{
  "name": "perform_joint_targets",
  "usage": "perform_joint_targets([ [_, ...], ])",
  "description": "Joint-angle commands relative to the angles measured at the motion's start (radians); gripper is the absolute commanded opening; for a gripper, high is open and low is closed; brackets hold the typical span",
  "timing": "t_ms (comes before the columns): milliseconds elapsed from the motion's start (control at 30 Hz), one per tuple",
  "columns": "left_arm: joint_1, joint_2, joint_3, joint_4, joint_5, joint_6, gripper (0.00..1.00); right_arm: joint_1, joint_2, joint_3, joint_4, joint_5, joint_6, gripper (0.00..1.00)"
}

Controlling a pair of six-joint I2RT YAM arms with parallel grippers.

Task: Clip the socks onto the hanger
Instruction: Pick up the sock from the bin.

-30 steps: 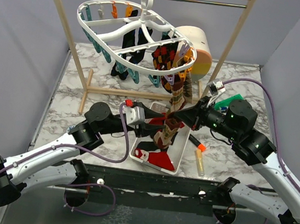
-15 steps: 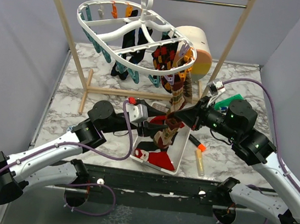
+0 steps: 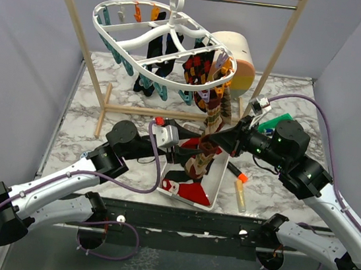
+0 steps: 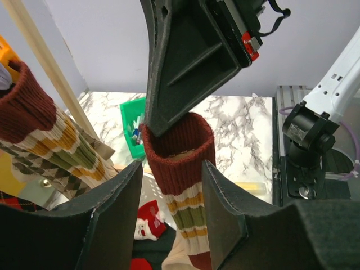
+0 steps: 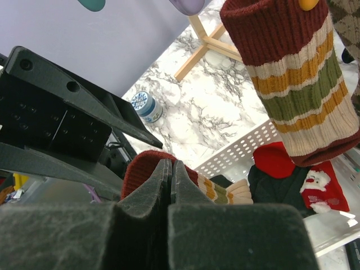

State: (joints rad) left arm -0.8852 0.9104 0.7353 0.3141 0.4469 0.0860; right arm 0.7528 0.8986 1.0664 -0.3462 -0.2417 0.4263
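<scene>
Both arms — left arm and right arm — wear white shells on the long links and black housings at the joints. A purple cable runs along each. Green lights dot the right arm; the fingers are matte black.

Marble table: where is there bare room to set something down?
Bare marble lies left of the white basket, bordered by the wooden rack and left arm. Crowded: the basket, where left gripper and right gripper meet at a striped sock.
</scene>
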Motion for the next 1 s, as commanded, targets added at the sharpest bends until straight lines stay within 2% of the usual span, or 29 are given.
perform_joint_targets([
  [0,-0.003,0.005,0.038,0.027,-0.036,0.019,0.48,0.005,0.003,0.0,0.035,-0.023,-0.012,0.01],
  [200,-0.005,0.008,0.041,0.032,-0.038,0.023,0.48,0.005,0.003,-0.001,0.039,-0.027,-0.012,0.01],
  [333,-0.005,0.011,0.038,0.035,-0.031,0.028,0.44,0.005,0.003,-0.002,0.038,-0.028,-0.014,0.0],
  [633,-0.005,0.018,0.038,0.034,-0.018,0.038,0.19,0.005,-0.001,-0.003,0.04,-0.03,-0.014,0.0],
  [800,-0.006,0.013,0.033,0.034,-0.014,0.043,0.11,0.005,-0.002,-0.003,0.033,-0.024,-0.019,0.0],
  [900,-0.005,0.005,0.025,0.034,-0.012,0.051,0.01,0.006,-0.004,0.006,0.015,-0.015,-0.029,0.01],
  [967,-0.006,-0.004,0.017,0.034,-0.012,0.059,0.0,0.005,-0.006,0.013,0.001,-0.011,-0.038,0.0],
])
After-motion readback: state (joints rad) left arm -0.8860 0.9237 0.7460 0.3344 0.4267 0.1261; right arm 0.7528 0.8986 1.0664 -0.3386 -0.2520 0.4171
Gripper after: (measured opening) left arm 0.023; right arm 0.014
